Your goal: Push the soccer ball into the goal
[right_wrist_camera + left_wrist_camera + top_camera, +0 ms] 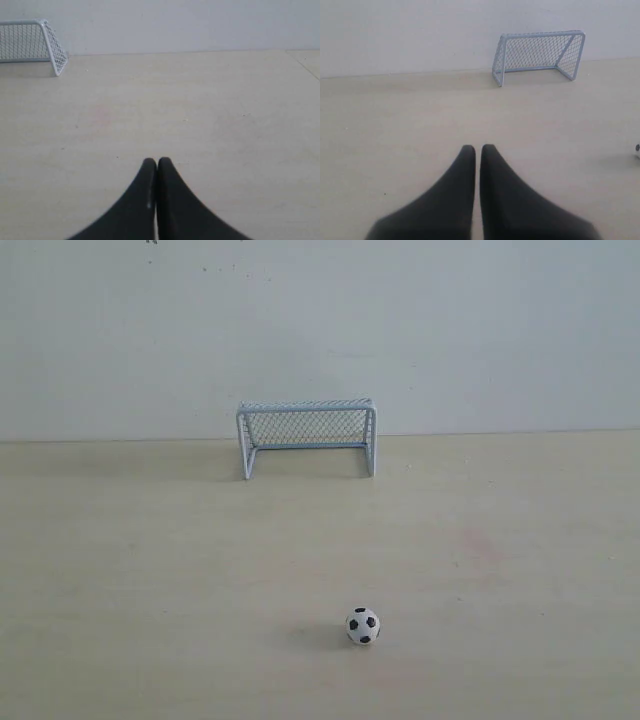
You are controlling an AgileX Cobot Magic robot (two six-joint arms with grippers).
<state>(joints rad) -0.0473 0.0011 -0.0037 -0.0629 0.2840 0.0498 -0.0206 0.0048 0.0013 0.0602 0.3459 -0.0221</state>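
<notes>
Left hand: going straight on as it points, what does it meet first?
Probably nothing before the back wall: the left hand points across the table, with the goal and soccer ball off that line. Depth unclear.

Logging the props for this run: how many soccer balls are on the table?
1. The ball sits on the table, well in front of the goal and apart from it. No other shows in any view.
</notes>
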